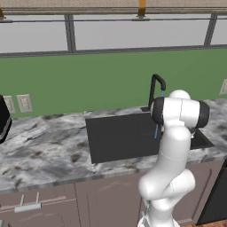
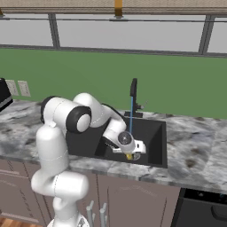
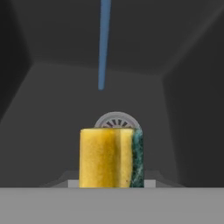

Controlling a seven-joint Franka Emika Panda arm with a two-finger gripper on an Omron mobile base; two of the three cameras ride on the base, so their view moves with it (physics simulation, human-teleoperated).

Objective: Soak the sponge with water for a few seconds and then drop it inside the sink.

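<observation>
My gripper (image 2: 129,153) is low inside the sink (image 2: 153,133), shut on the sponge (image 2: 129,156). In the hand view the sponge (image 3: 111,157) stands upright between the jaws, its yellow body on the left and its green layer on the right. It hides the fingertips. Beyond it lies the round silver drain (image 3: 117,120). The water (image 3: 104,43) falls as a thin blue stream apart from the sponge, and ends in the air above the sink floor (image 3: 52,109). The water (image 2: 131,115) comes down from the black faucet (image 2: 133,88). In the left base view my arm covers part of the sink (image 1: 115,137) and the water (image 1: 156,131).
Marble counter (image 1: 44,146) surrounds the basin on all sides. A black appliance (image 1: 3,119) sits at the far left beside wall outlets (image 1: 24,103). A green wall (image 2: 177,84) rises right behind the faucet. A dark appliance (image 2: 204,208) stands below the counter at the right.
</observation>
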